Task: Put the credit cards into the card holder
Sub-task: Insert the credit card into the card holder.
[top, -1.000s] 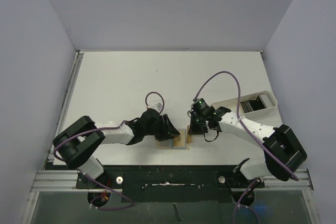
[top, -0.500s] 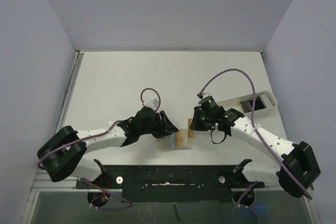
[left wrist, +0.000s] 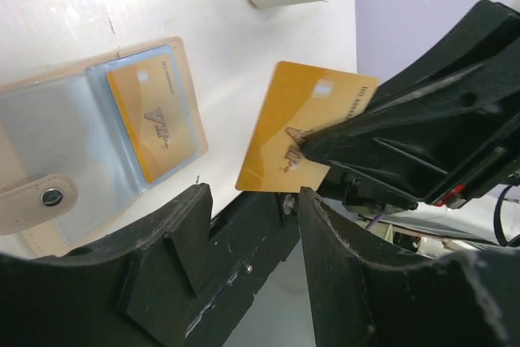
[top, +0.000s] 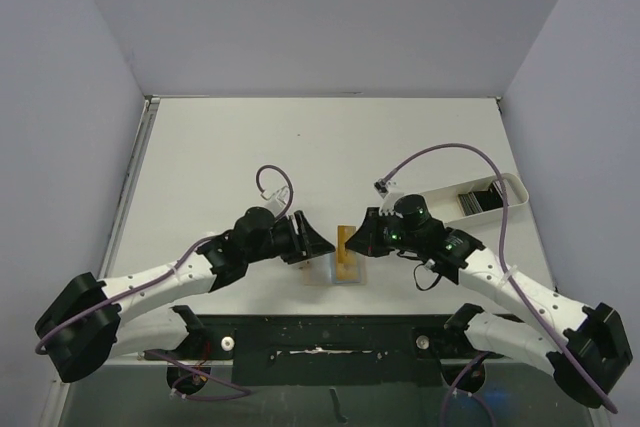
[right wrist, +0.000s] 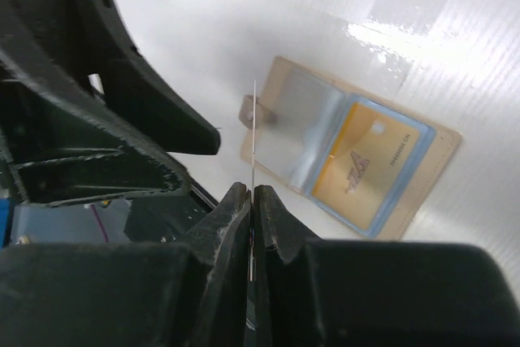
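The open card holder [top: 330,275] lies flat just under both pairs of jaws, one gold card [left wrist: 154,123] tucked in its clear pocket. Above it the right gripper [right wrist: 250,194] pinches a second gold card [left wrist: 301,136] on edge, facing the left gripper [left wrist: 252,197], whose jaws gape empty. Beyond the right jaws, a white tray [top: 512,187] holds dark cards [top: 478,198].

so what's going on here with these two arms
The right gripper has its jaws shut on a gold credit card, held on edge over the card holder, which lies open on the table. A second gold card already sits in one clear pocket. The left gripper hovers alongside, jaws open and empty. A white tray stands further right.
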